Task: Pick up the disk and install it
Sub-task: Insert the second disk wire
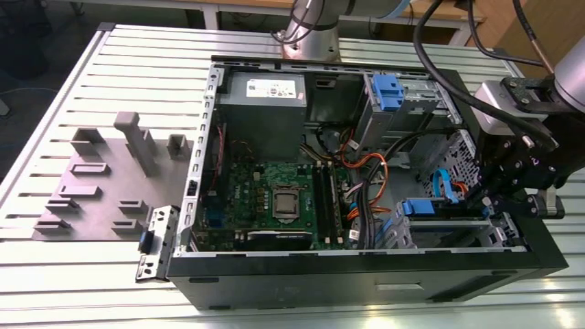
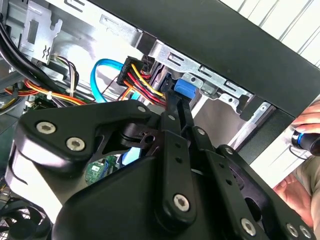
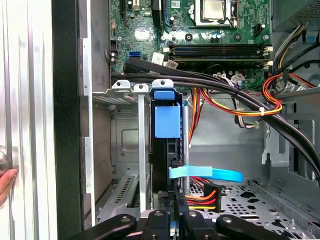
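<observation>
I'm down inside the open computer case (image 1: pixel 366 264), at its corner on the exterior view's right, near the front edge. My pincer (image 3: pixel 170 220) sits right at the end of the disk (image 3: pixel 167 150), which stands on edge in the drive cage (image 3: pixel 127 90); its blue bracket tab (image 3: pixel 166 120) faces up toward the motherboard (image 3: pixel 200 30). In the first wrist view my fingers look drawn in close on the disk's dark edge, though I can't tell for sure whether they're clamped on it or just alongside.

To do this well, I judge the disk has to stay square with the cage rails, no tilt, so the bracket slides rather than binds. The light blue data cable (image 3: pixel 210 175) and the red, orange and yellow power leads (image 3: pixel 202 195) lie just beside my fingers; snagging them is the risk. A person's hand (image 2: pixel 305 137) rests outside the case wall, near the table (image 1: pixel 109 75) slats, so I should keep any motion slow.
</observation>
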Tool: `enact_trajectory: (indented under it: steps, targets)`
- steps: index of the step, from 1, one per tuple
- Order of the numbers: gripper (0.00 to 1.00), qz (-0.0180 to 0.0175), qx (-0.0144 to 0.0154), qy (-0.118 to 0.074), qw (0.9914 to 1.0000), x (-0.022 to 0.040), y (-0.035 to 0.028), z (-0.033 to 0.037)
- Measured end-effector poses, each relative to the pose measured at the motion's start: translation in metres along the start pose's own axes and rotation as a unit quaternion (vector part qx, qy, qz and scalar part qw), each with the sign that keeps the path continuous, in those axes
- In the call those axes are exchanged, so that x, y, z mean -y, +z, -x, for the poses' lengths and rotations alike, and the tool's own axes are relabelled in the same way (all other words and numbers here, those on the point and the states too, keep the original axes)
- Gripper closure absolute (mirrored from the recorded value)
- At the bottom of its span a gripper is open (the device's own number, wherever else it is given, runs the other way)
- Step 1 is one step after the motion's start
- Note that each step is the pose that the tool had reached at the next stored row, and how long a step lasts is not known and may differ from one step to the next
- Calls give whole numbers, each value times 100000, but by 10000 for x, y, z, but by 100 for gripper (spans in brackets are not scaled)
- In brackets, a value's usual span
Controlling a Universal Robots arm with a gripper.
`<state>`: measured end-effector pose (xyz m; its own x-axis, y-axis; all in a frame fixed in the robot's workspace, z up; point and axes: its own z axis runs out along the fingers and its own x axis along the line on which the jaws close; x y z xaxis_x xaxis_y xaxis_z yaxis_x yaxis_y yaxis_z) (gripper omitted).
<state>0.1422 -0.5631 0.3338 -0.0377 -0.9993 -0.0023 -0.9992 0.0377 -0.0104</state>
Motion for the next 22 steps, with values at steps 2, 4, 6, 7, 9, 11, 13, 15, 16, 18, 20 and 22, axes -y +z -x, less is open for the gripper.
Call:
enact_trajectory:
  steps: [2, 4, 6, 7, 9, 11, 13, 15, 16, 18, 20, 22]
  targets:
    - [84, 1, -6, 2, 100000, 0, 0, 0]
    - [84, 0, -11, 3, 100000, 0, 0, 0]
    - [84, 4, 30, 1, 100000, 0, -10, 0]
    - [84, 4, 26, 2, 100000, 0, -23, 0]
    - [84, 2, 21, 1, 100000, 0, -39, 0]
    - [84, 0, 33, 1, 100000, 0, -38, 0]
    - [84, -42, 13, 10, 100000, -10, -41, 6]
    - [84, -115, 19, 1, 100000, -27, -40, 21]
    - [84, -145, 21, 2, 100000, -36, -40, 28]
    - [84, -185, 28, 0, 100000, -52, -40, 41]
    - [84, -200, 27, 0, 100000, -65, -40, 48]
    - [84, -203, 27, 3, 100000, -72, -38, 50]
